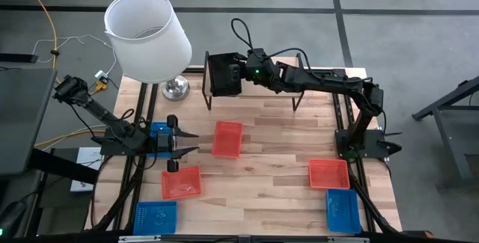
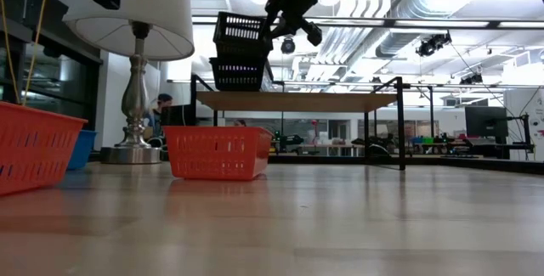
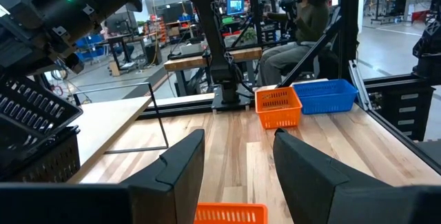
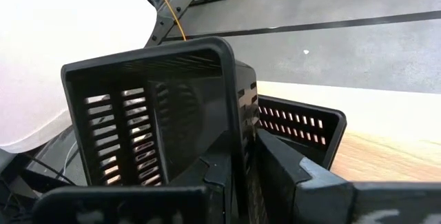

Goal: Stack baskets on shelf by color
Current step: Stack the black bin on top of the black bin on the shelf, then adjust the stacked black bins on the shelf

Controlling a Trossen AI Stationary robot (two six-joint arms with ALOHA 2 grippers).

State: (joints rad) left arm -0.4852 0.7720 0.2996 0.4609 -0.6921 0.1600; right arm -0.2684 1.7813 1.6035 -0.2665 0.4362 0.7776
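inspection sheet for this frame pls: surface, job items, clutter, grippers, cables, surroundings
Surface: wooden tabletop, bare between items.
Job's things: shelf at the back; black basket resting on it; second black basket held tilted just above. Three red baskets and three blue baskets on the table.
Clutter: lamp at the back left corner.
Grippers: right gripper shut on the upper black basket's wall; left gripper open, empty, at the left edge.
Cables: yellow cable on the floor; black cable looped at the right arm.
Surroundings: seated person beyond the table.

Overhead looks down, low camera level; both see the shelf (image 1: pixel 288 86).
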